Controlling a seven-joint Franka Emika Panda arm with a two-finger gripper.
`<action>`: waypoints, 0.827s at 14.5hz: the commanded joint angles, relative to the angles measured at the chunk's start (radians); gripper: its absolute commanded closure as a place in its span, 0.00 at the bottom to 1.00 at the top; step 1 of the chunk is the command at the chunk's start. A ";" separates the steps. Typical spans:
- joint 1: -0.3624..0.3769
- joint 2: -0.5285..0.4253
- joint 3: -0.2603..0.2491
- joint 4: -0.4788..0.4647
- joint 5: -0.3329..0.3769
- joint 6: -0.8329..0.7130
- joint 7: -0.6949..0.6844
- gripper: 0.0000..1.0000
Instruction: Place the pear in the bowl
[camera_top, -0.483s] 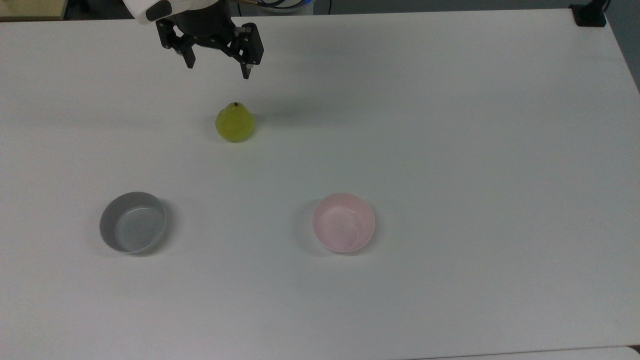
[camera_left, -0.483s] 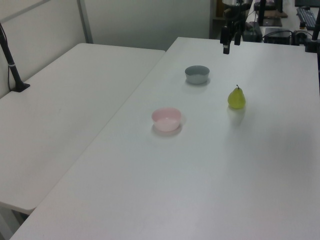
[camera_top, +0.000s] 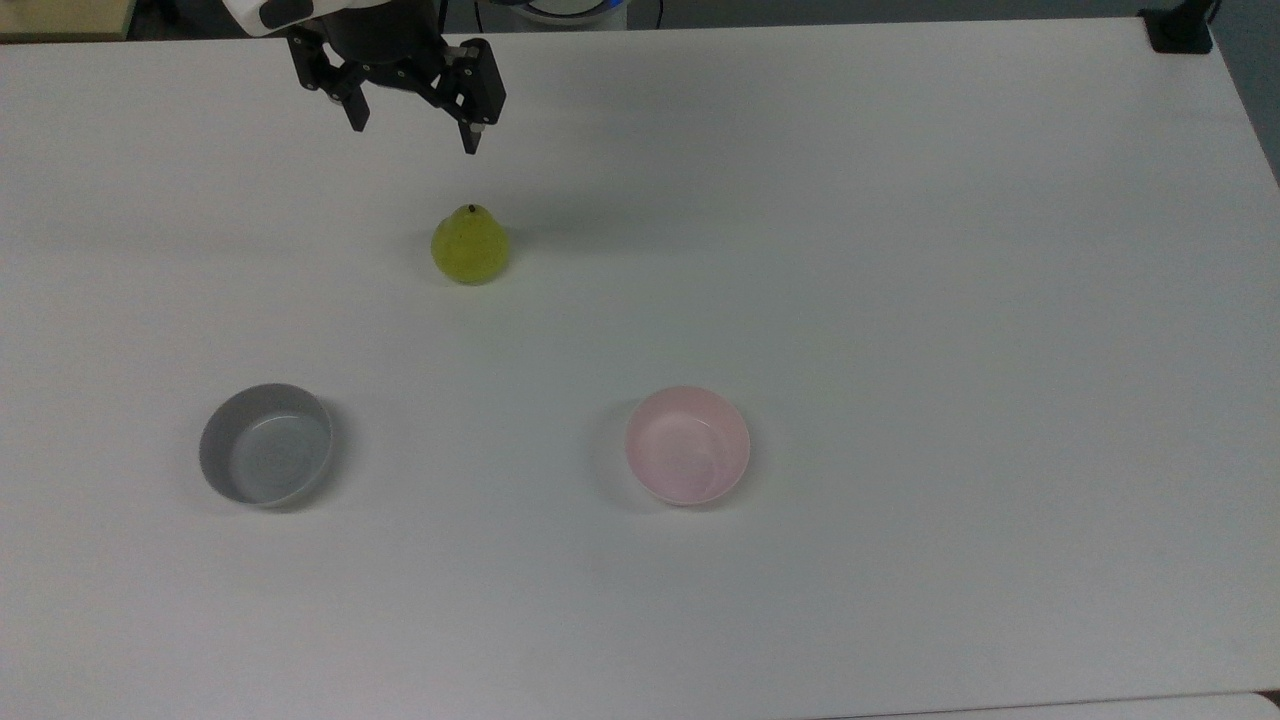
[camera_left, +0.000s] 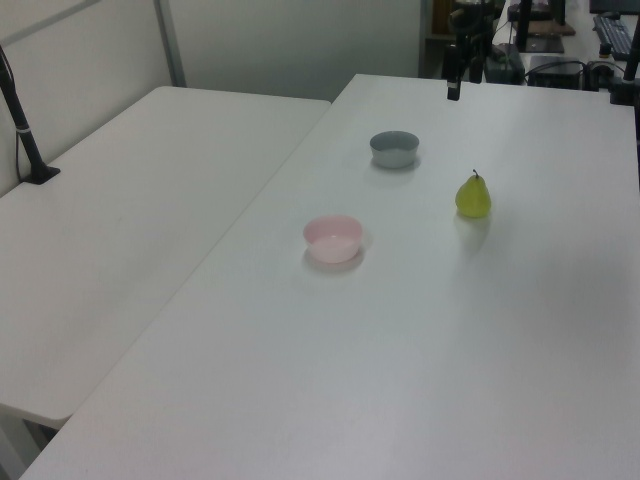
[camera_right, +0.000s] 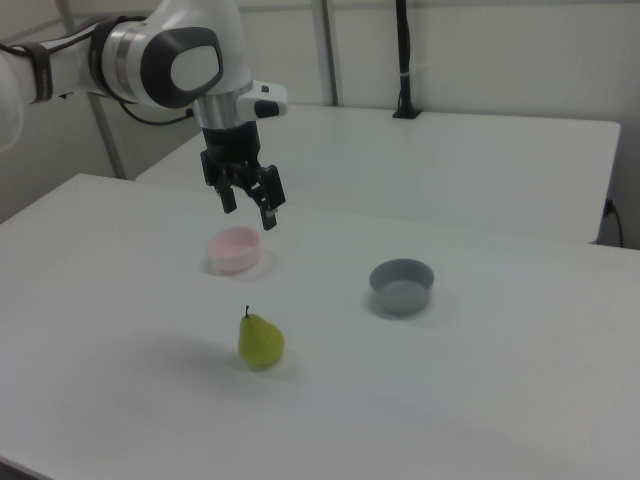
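Note:
The yellow-green pear (camera_top: 470, 245) stands upright on the white table (camera_top: 900, 300), stem up; it also shows in the left view (camera_left: 473, 196) and the right view (camera_right: 260, 341). The pale pink bowl (camera_top: 687, 445) sits apart from it, lower right in the top view, and appears as well in the left view (camera_left: 333, 239) and right view (camera_right: 234, 249); nothing lies in it. My gripper (camera_top: 414, 138) hangs open in the air above and beyond the pear, near the top view's upper edge, holding nothing. In the right view the gripper (camera_right: 248, 211) is well above the table.
A grey bowl (camera_top: 266, 444) of like size sits at the top view's lower left, also in the right view (camera_right: 402, 285). A second white table (camera_left: 130, 220) adjoins at the left view's left. A black post base (camera_top: 1180, 30) stands at the far corner.
The gripper has barely moved. Its fingers stay open. Pear and bowls have not moved.

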 joint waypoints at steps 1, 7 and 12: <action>-0.004 -0.018 0.004 -0.005 0.002 -0.017 -0.019 0.00; -0.004 -0.024 0.003 -0.005 -0.007 -0.055 -0.069 0.00; 0.000 -0.023 0.004 -0.010 -0.008 -0.086 -0.097 0.00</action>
